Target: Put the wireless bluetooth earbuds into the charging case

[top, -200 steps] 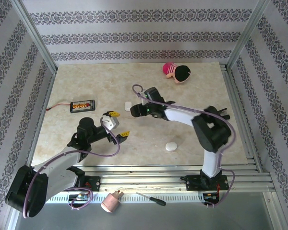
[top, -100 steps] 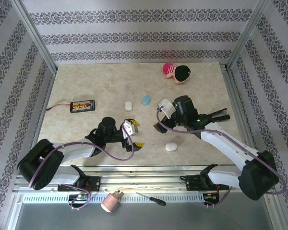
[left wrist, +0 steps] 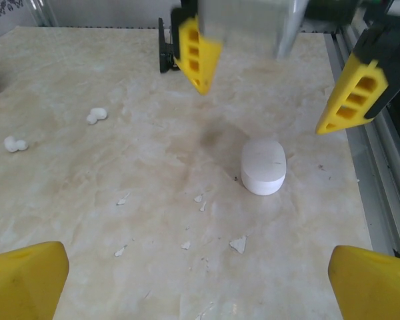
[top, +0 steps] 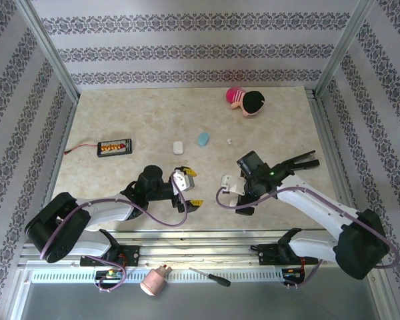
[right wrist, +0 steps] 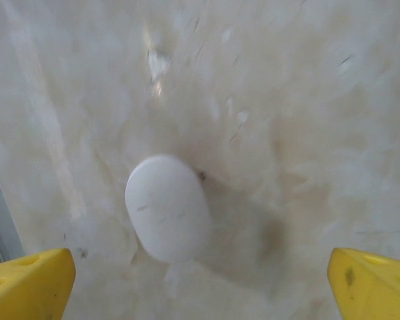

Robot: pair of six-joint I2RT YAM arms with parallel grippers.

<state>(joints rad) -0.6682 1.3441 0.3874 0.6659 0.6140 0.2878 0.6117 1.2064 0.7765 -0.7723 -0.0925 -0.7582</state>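
White case [right wrist: 168, 208] lies flat on worktop [right wrist: 307, 100] at 12 o'clock from R fingers [right wrist: 28, 283], which are spread wide, holding nothing. L fingers [left wrist: 27, 280] also wide, empty; case at 1 o'clock, apart. Two white earbuds [left wrist: 97, 115] loose at 10–11 o'clock.

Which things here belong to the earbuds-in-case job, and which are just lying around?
Job: white pebble-shaped plastic case; light blue pebble-shaped case; second white case; tiny white earbud pieces.
Lying about: pink and black plush toy; orange and black gadget with red lead; dark-handled screwdriver.
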